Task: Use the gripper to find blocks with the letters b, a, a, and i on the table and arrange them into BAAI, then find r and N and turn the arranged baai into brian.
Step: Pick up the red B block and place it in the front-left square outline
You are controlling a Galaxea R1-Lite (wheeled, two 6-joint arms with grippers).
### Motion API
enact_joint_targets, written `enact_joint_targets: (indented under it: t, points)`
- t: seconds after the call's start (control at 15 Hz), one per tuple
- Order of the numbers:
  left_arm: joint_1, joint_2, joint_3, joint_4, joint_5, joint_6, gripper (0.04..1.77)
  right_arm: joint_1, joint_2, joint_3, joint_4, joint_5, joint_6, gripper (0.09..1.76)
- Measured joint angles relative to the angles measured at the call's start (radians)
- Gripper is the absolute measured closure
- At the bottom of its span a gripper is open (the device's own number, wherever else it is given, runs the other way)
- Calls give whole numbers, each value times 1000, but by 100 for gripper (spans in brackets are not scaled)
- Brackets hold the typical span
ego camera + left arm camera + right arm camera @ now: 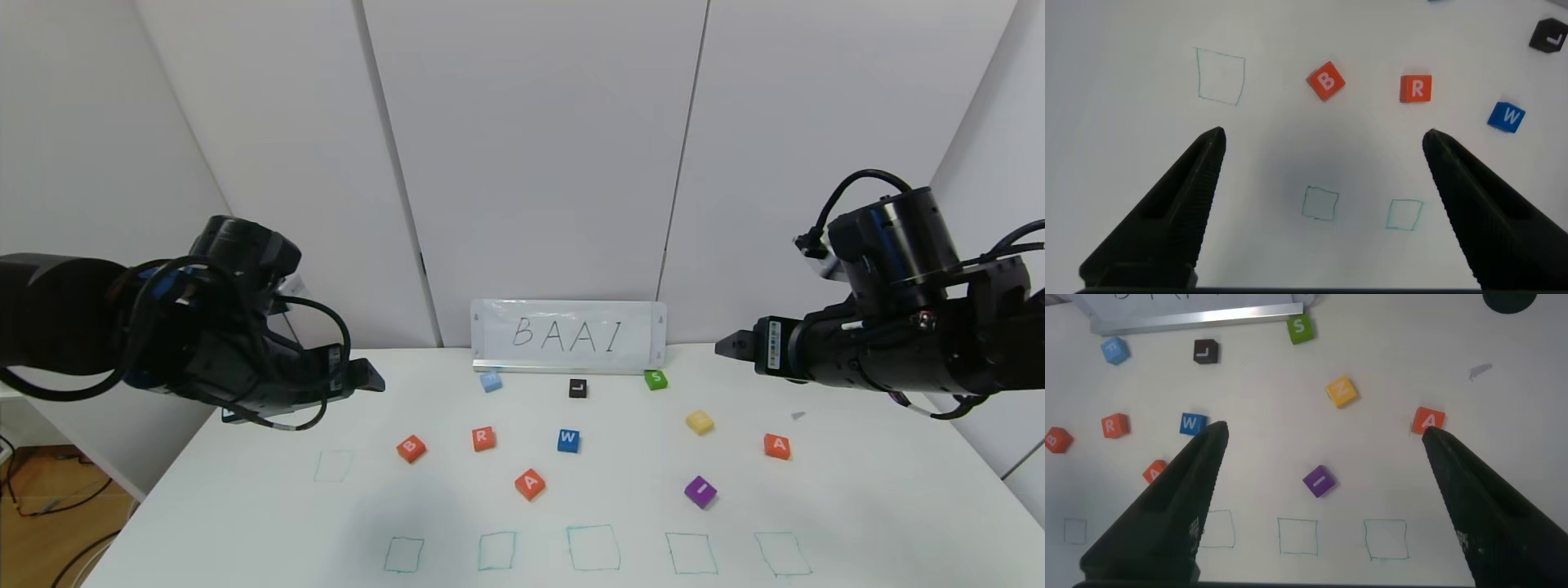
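On the white table (865,498) lie the blocks: orange-red B (411,447), r (483,438), one A (530,483) at the middle, another A (777,446) at the right, and purple I (700,491). A yellow cube (700,421) bears what looks like a turned N. My left gripper (367,377) hovers open above the table's left side, with B (1325,80) and r (1416,88) beyond its tips. My right gripper (735,345) hangs open over the right side, high above I (1318,480). Neither holds anything.
A BAAI sign (569,336) stands at the back. Before it lie a light blue cube (490,380), a black L (578,388) and a green S (655,379); a blue W (568,440) sits beside r. Green drawn squares (593,547) line the front edge.
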Motion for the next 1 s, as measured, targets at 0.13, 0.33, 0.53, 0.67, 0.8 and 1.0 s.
enact_joint_targets:
  t: [0.13,0.33,0.53,0.67,0.8,1.0]
  points:
    - [-11,76,-76,29,9,-129,9,-1,0,0,0,0,0,14]
    - [-36,164,-141,43,18,-250,9,-7,0,-3,0,0,0,14]
    - [-58,248,-177,34,159,-296,9,-10,-1,-5,0,0,0,14]
    - [-77,309,-202,31,256,-335,9,-13,-2,-7,0,1,0,14]
    - [-104,358,-219,30,281,-380,9,-19,-3,-10,0,3,1,14]
    - [-135,425,-264,37,296,-451,9,-27,-4,-12,0,6,1,14]
